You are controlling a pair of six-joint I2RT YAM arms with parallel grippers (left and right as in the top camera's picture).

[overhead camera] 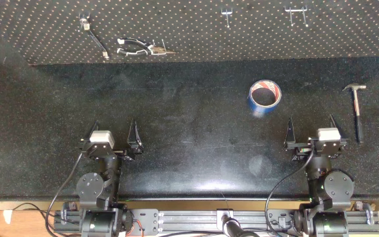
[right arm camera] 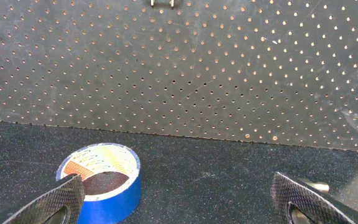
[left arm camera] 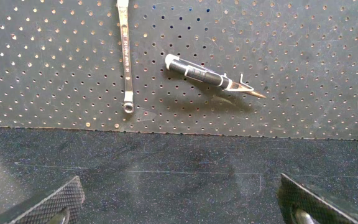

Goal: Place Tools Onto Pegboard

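Along the near edge of the bench both arms sit low. The left claw and the right claw are each spread wide and hold nothing. Farther in lie the two tools not yet hung: one roll of tape, right of the middle and toward the far edge, ahead and to the left of the right claw, and one hammer near the right edge, head toward the far right corner. Beyond the far edge stands the pegboard, carrying one wrench and one pair of pliers on its left part, with two bare hooks on its right. By this layout the task looks half done. The likely next step is for the right claw to go forward, close on the tape and hang it on a bare hook.
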